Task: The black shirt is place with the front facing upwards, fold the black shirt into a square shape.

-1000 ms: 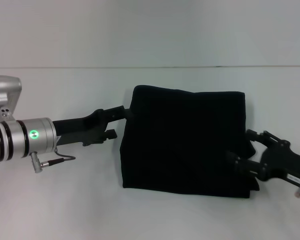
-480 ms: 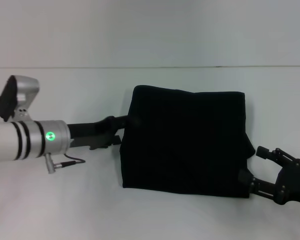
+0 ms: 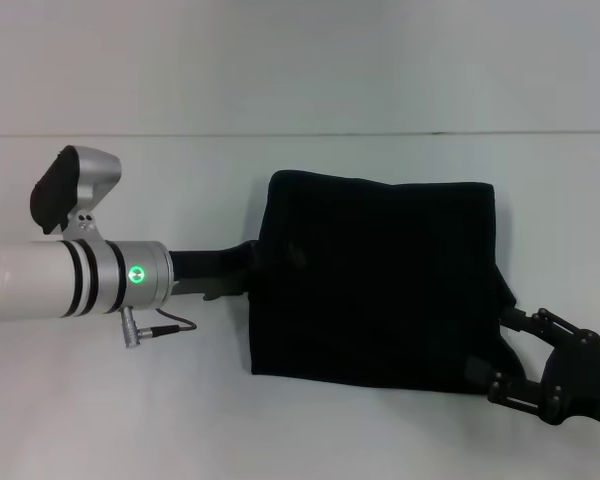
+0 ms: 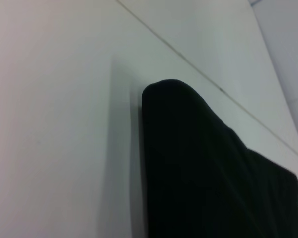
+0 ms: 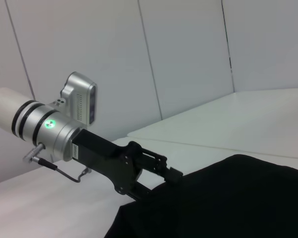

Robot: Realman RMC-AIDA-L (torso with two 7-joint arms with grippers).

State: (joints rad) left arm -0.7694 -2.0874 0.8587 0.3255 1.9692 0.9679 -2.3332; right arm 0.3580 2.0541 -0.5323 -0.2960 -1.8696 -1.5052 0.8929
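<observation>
Nearest the robot, the right gripper (image 3: 520,355) sits just off the near right corner of the black shirt (image 3: 375,280). Its fingers are spread apart and hold nothing; whether a tip touches the cloth cannot be told, black against black.

The black shirt lies on the white table (image 3: 180,420) as a folded, roughly rectangular bundle, plain black side up, no print showing. It is a little wider than it is deep, with its long axis running left to right. Its edges look fairly straight; the right edge bulges slightly near the right gripper.

Farther back, the left gripper (image 5: 156,181) reaches in from the shirt's left edge, about midway between the shirt's near and far corners. In the right wrist view its fingers (image 5: 164,167) are apart at that edge, and one fingertip shows above the cloth.

Judging from the shape, the fold looks close to done. Any further fold would shorten the left-right axis, and the left gripper is the one placed on that edge, with the shirt lying to its right.
</observation>
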